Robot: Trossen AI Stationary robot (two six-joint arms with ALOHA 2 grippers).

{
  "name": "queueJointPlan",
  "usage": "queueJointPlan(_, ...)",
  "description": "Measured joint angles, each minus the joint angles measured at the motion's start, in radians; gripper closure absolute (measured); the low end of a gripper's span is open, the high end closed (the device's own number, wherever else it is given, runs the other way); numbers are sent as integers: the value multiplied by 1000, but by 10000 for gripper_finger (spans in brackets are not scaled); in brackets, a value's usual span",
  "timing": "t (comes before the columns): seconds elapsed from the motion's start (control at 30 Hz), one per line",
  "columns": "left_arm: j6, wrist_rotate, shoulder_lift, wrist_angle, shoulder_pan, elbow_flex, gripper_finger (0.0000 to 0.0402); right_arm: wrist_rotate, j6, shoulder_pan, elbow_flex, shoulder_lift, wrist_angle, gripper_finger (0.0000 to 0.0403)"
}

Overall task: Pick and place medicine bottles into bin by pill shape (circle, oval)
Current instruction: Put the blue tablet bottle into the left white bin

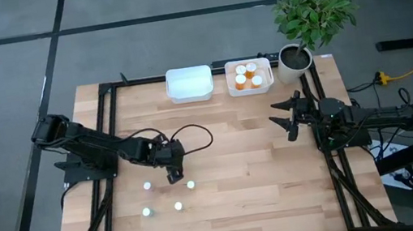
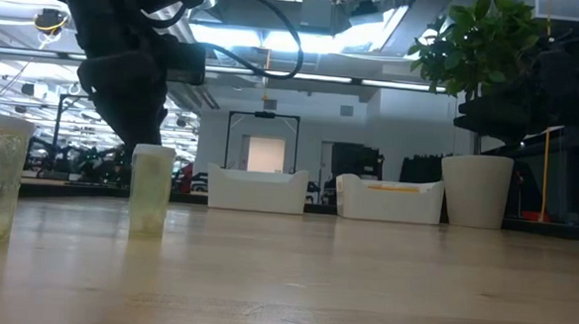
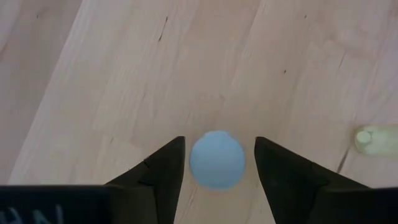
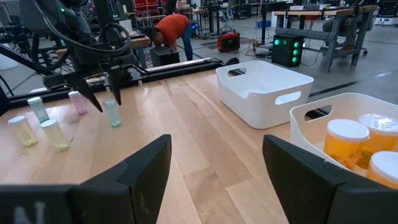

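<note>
Two white rectangular plastic bins (image 1: 189,84) sit at the upper middle of the overhead frame. The right-hand bin (image 1: 251,87) holds four orange cylindrical bottles with white caps (image 1: 246,76). Five tiny pale vials (image 4: 55,134) stand at the lower left. One potted green plant (image 1: 313,16) occupies the upper right.

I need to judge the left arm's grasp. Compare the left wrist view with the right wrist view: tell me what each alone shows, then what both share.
Only the left wrist view shows the vial's round top sitting between the left tool's open fingers, with gaps either side.

Only the right wrist view shows the empty white bin, the bin holding orange bottles, four more vials, and a person bending in the background.

Both share the wooden table, the left tool and that vial.
</note>
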Motion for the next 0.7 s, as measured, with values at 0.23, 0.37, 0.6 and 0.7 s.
queueJointPlan(0.23,7,0,0,0,0,0,253,0,0,0,0,0,0,148)
queueJointPlan(0.37,-14,-5,0,2,1,0,272,0,0,0,0,0,0,148)
queueJointPlan(0.6,-44,-63,0,-6,136,148,296,0,0,0,0,0,0,148)
queueJointPlan(0.7,47,-82,0,-4,234,261,297,0,0,0,0,0,0,148)
